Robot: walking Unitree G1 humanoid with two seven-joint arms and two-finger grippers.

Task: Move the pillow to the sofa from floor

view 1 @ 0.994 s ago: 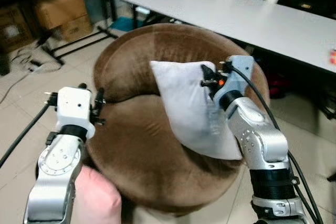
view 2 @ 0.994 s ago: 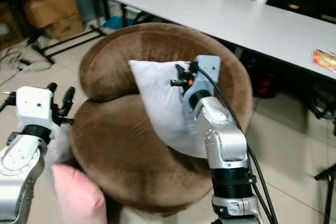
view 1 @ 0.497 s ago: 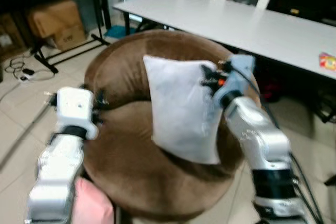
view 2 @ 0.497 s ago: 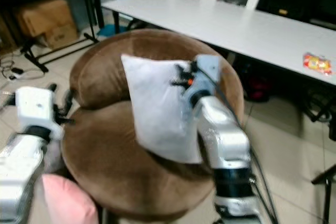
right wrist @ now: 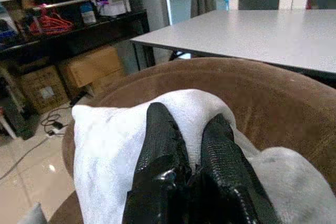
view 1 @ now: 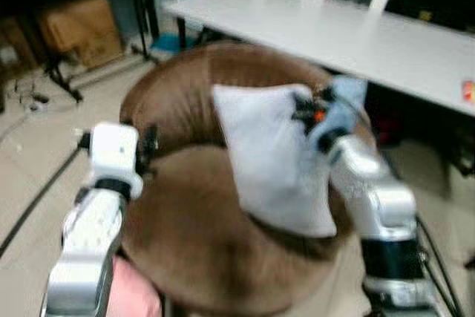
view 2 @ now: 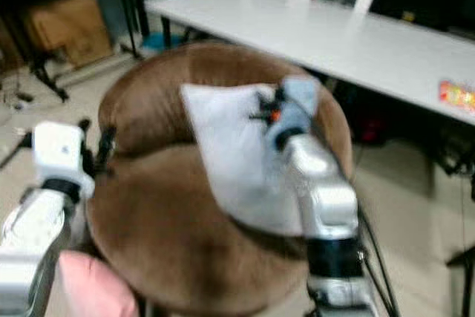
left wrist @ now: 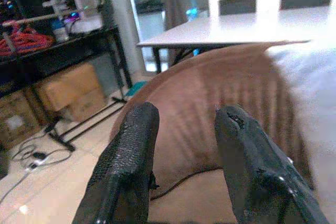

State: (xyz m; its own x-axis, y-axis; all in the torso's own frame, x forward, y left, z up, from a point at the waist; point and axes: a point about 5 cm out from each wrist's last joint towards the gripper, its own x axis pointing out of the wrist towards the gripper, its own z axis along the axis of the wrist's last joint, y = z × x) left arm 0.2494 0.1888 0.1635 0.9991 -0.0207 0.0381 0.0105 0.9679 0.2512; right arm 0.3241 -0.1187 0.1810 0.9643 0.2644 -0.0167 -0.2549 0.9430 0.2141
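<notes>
**Pillow held over the sofa, release still to come**

We had the white pillow (view 1: pixel 271 157) pinched by its upper corner in our right tool (right wrist: pixel 186 145), whose two black fingers (right wrist: pixel 160 150) were pressed together on a fold of the fabric. From that tool the pillow hung down and tilted, its lower edge at or just above the seat cushion of the round brown sofa (view 1: pixel 189 239), with the sofa's backrest just beyond the fingertips. We could not tell from the blurred head views whether the lower edge was already resting on the seat.

Our left tool (left wrist: pixel 181 161) was spread and empty, held beside the sofa's rim, the backrest ahead of it and the pillow off to one side.

We judged the carry finished and the placing step in hand. The next move called for lowering the right tool until the pillow settled on the seat, then parting its fingers and backing away without dragging the fabric.

A pink cushion (view 1: pixel 133 295) lay low beside the left arm.
</notes>
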